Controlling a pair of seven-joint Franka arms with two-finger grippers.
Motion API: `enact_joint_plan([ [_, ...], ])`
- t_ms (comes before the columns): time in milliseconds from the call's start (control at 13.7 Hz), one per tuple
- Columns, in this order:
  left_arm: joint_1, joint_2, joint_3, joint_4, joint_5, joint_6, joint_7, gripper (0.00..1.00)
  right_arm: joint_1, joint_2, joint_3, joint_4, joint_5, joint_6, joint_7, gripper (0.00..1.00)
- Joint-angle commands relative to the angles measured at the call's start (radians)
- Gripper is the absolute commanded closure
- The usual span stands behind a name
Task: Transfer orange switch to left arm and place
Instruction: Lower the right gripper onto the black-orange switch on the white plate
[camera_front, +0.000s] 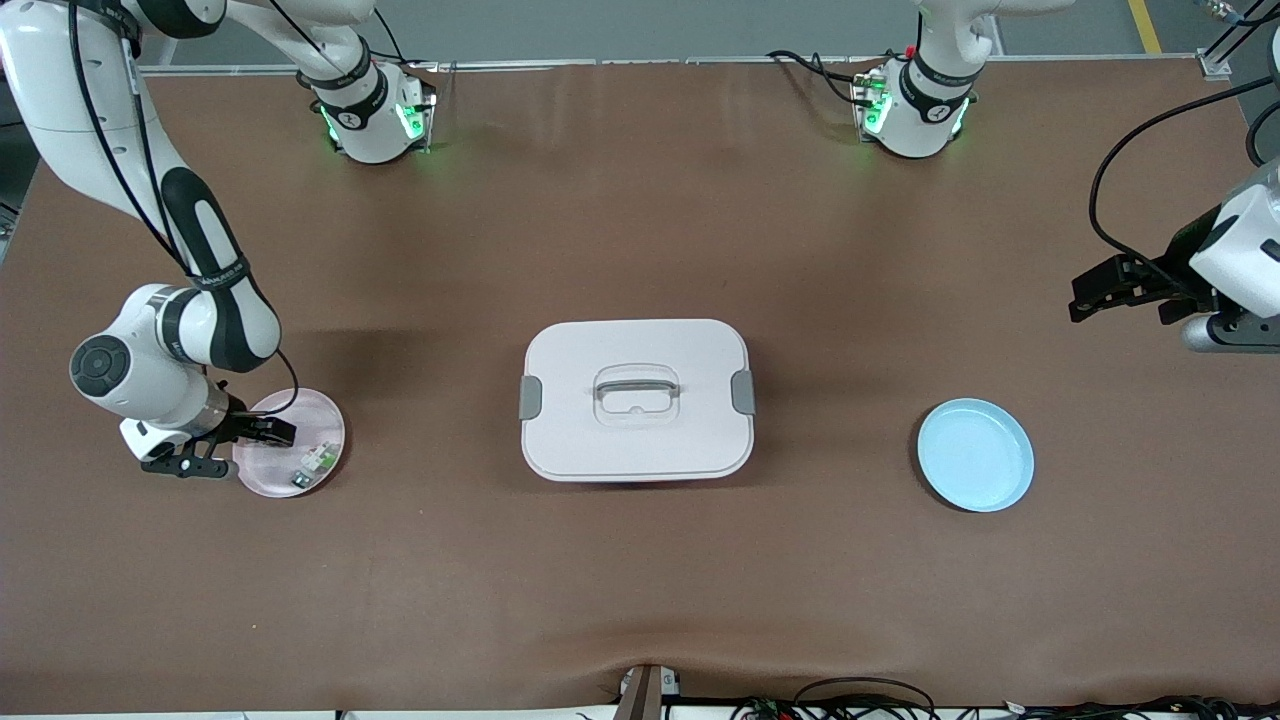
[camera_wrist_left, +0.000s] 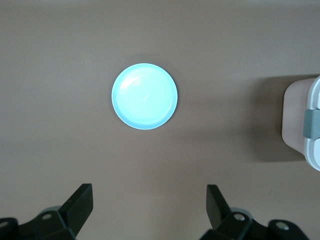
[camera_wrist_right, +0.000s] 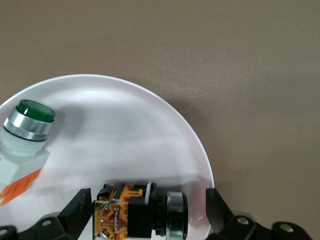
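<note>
The orange switch (camera_wrist_right: 142, 212), black with orange parts and a metal ring, lies on its side on the pink plate (camera_wrist_right: 120, 135). My right gripper (camera_wrist_right: 147, 207) is low over it, open, with one finger at each end of the switch. In the front view this gripper (camera_front: 255, 450) is at the pink plate (camera_front: 300, 415) toward the right arm's end of the table. The white box (camera_front: 636, 440) stands in the middle of the table. My left gripper (camera_front: 1078, 300) is open and empty, up in the air over the left arm's end of the table; it also shows in the left wrist view (camera_wrist_left: 150, 202).
A white-and-green component (camera_wrist_right: 27, 132) lies on the same pink plate beside the switch, and shows in the front view too (camera_front: 318, 458). A blue plate (camera_front: 975, 454) sits empty between the box and the left arm's end; the left wrist view shows it (camera_wrist_left: 144, 96) and the box's edge (camera_wrist_left: 300, 120).
</note>
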Motion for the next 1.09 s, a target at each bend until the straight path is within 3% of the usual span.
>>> enact_joint_plan([
  [0, 0.004, -0.002, -0.001, 0.004, -0.005, -0.012, -0.006, 0.0, -0.001, 0.002, 0.009, 0.004, -0.002, -0.017, -0.003, 0.0],
  [218, 0.005, -0.002, -0.001, 0.004, -0.005, -0.014, -0.006, 0.0, -0.003, 0.002, 0.009, 0.001, -0.002, -0.017, -0.011, 0.0],
  [291, 0.005, -0.002, -0.001, 0.004, -0.005, -0.015, -0.006, 0.0, -0.003, 0.002, 0.009, -0.001, -0.002, -0.017, -0.017, 0.06],
  [437, 0.005, -0.002, -0.001, 0.004, -0.005, -0.014, -0.004, 0.0, -0.003, 0.002, 0.01, -0.001, -0.002, -0.029, -0.019, 0.42],
  [582, 0.005, -0.003, -0.001, 0.004, -0.005, -0.015, -0.003, 0.0, -0.003, 0.001, 0.01, -0.001, -0.002, -0.034, -0.017, 0.86],
  [655, 0.005, -0.003, -0.001, 0.004, -0.005, -0.015, -0.001, 0.0, -0.003, 0.001, 0.01, 0.001, -0.001, -0.043, -0.017, 1.0],
  [873, 0.005, -0.005, -0.001, 0.005, -0.005, -0.015, 0.0, 0.0, 0.001, -0.025, 0.018, 0.03, 0.007, -0.138, -0.01, 1.0],
  [1019, 0.005, -0.005, -0.001, 0.005, -0.005, -0.015, 0.0, 0.0, -0.001, -0.071, 0.027, 0.094, 0.056, -0.311, -0.008, 1.0],
])
